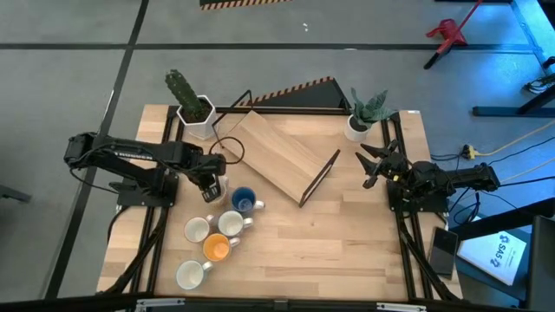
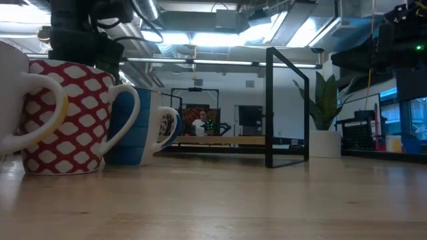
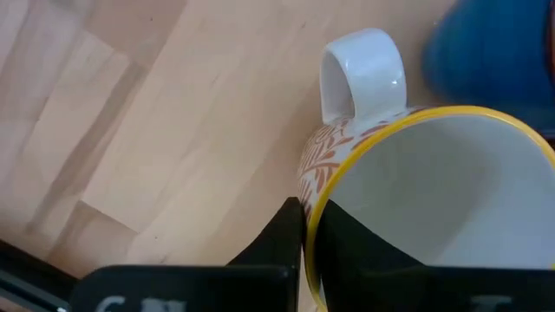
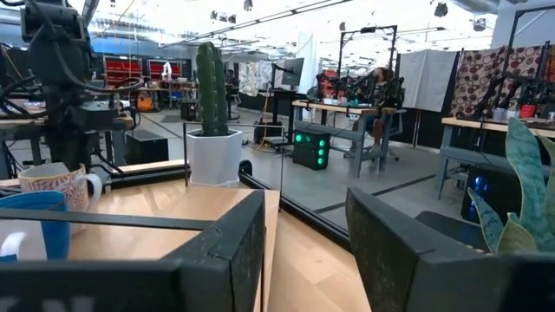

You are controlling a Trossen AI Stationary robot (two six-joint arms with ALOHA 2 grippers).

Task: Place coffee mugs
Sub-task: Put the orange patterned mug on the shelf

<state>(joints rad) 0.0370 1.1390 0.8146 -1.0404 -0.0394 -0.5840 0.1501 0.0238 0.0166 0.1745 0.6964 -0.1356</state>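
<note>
Pale wooden table (image 1: 347,251) carries, nearest its front edge, a white ceramic mug (image 1: 190,275), then an orange-lined mug (image 1: 216,249), two cream mugs (image 1: 198,230) and a dark blue mug (image 1: 244,200), all empty. Just behind them the left gripper (image 1: 211,185) pinches the yellow rim of a leaf-patterned mug (image 3: 416,191). Farther right, the right gripper (image 1: 375,165) hangs spread beside a white plant pot (image 1: 357,127).

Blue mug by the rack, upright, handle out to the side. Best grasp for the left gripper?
Pinch the rim wall of the blue mug from straight above, on the side opposite its white handle. It stands upright with its mouth open, so one finger can likely drop inside and one outside. The patterned mug at the left gripper and the white mug crowd it, so a side approach looks tight.
</note>
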